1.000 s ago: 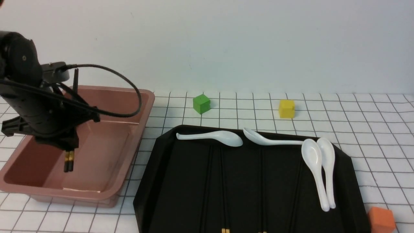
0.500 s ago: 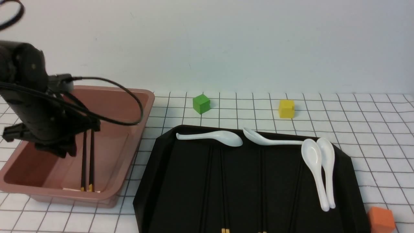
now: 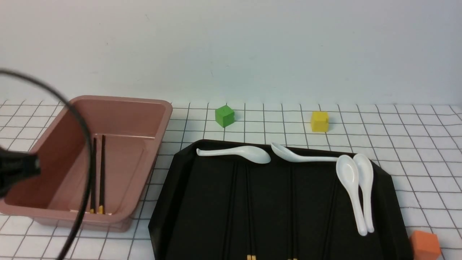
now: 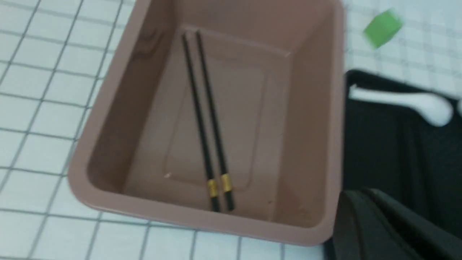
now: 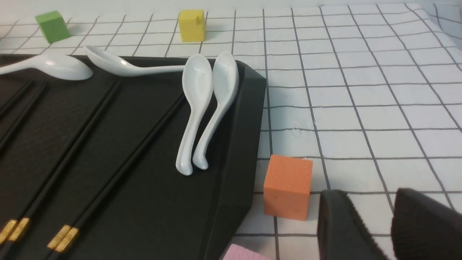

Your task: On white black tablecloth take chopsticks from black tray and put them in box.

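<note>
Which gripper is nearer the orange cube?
Right. The right gripper is close beside the orange cube, not touching it; the left gripper is over at the box, across the tray.

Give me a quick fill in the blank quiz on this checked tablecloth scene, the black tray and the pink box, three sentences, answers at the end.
1. Exactly ___ chopsticks lie inside the box.
2. The tray holds ___ white spoons.
3. The cube beside the tray's near right corner is ___.

Missing words: two; four; orange.
</note>
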Tool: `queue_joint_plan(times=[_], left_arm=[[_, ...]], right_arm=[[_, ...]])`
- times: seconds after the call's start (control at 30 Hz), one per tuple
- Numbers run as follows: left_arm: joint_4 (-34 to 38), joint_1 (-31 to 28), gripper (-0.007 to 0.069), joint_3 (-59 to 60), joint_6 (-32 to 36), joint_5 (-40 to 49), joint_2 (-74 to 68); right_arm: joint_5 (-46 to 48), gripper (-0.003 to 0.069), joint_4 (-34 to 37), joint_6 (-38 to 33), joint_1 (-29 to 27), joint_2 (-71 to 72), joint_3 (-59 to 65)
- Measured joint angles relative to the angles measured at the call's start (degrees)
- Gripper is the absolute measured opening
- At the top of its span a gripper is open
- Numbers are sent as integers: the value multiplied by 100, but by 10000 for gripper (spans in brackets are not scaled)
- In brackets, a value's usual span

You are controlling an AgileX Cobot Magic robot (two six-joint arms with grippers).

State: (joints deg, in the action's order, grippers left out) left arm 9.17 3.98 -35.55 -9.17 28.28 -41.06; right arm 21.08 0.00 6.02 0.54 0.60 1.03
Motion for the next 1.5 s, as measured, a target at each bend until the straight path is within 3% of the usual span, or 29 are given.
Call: queue_joint_plan(times=[0.13, 0.33, 1.2, 1.5], left_arm=[[751, 0, -13, 1602, 150, -1175, 2132], [1002, 0, -13, 2447, 150, -1575, 4054], [1148, 0, -13, 2685, 154, -1563, 4176], [751, 0, -13, 3689, 441, -1550, 4176]], right_arm=[[0, 240, 0, 0, 0, 0, 0], [0, 240, 0, 0, 0, 0, 0], [0, 240, 0, 0, 0, 0, 0], [0, 240, 0, 0, 0, 0, 0]])
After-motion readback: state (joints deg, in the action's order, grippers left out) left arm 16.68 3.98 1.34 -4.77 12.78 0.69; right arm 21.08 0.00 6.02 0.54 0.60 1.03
